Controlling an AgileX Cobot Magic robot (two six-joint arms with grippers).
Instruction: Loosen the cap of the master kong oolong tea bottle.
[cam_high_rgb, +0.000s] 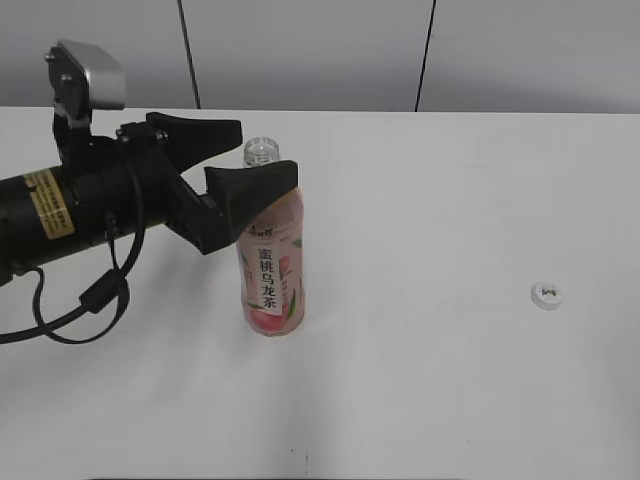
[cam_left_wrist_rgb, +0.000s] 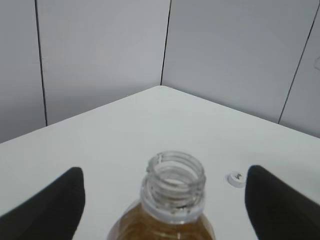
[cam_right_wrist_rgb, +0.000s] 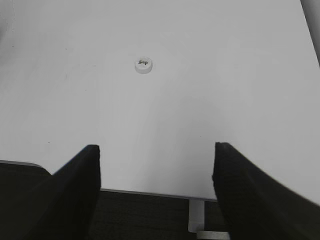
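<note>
Standing upright on the white worktop (cam_high_rgb: 420, 400), the master kong oolong tea bottle (cam_high_rgb: 271, 272) is uncapped. The left tool (cam_high_rgb: 245, 158) straddles its neck, released. The cap (cam_high_rgb: 546, 296) lies well apart. The right tool (cam_right_wrist_rgb: 155, 170) is released, empty.

Bare table (cam_high_rgb: 450, 400) surrounds the lone cap (cam_high_rgb: 547, 296); only the bottle (cam_high_rgb: 271, 270) stands as an obstacle.
</note>
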